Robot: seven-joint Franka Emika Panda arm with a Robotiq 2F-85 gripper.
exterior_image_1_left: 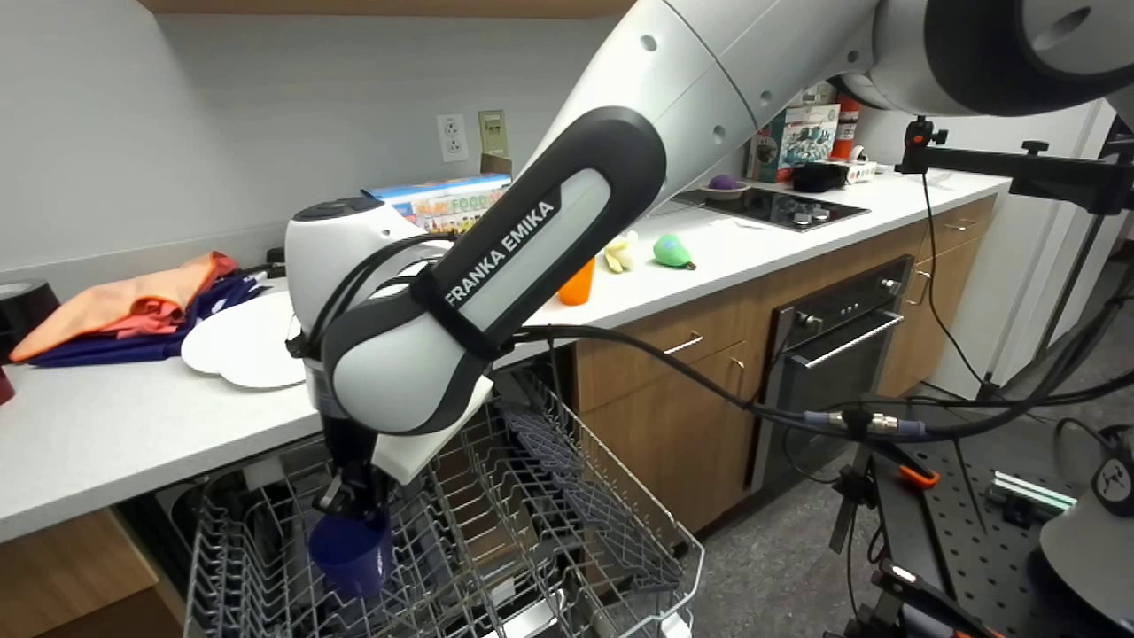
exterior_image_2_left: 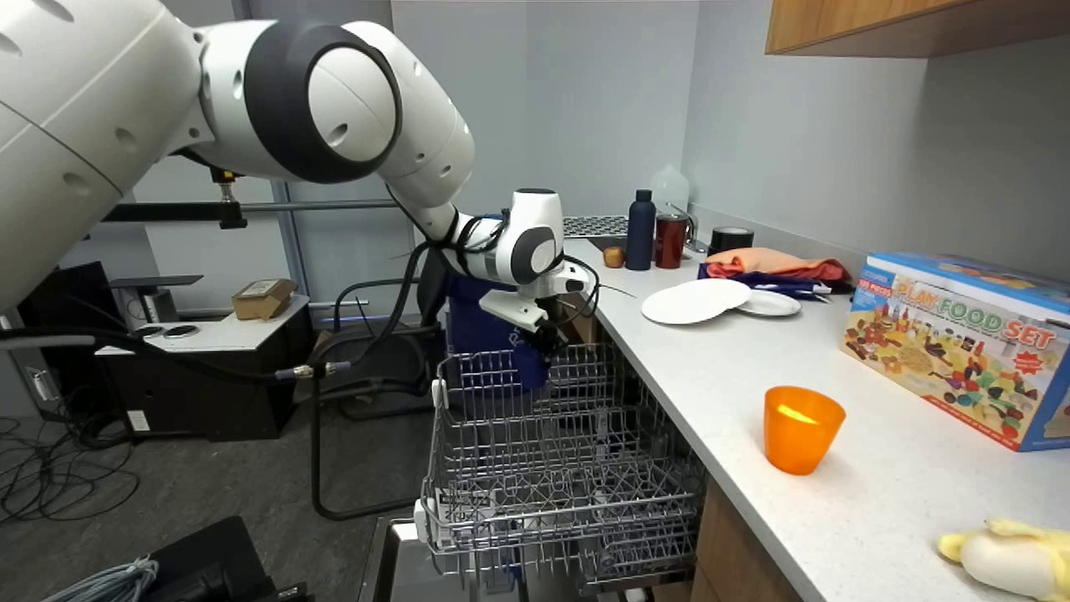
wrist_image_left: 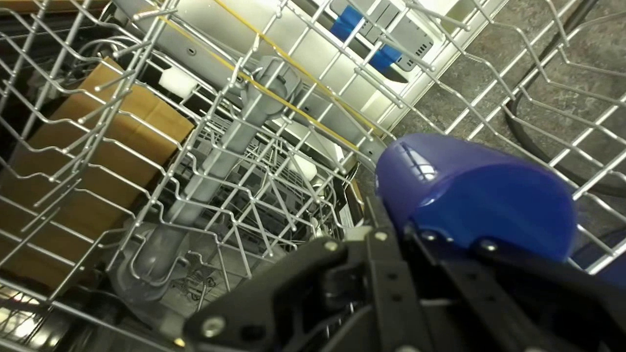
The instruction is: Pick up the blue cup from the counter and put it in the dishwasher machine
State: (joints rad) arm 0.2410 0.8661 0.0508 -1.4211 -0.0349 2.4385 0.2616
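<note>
Wrist view: black fingers (wrist_image_left: pixel 386 254) clamped on wall of blue cup (wrist_image_left: pixel 484 200), smooth, glossy, tapering plastic. Placing step, I'd judge: both exterior views show cup over dishwasher's wire rack (exterior_image_2_left: pixel 577 506), beyond long front edge of worktop (exterior_image_2_left: pixel 698 359); contact unclear. Next probably calls for lowering, steadying, letting go.

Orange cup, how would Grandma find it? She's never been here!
Find the white counter, then the big PLAY FOOD SET box on it. The orange cup stands near that box. The gripper holds a blue cup; this one is plain orange.
</note>
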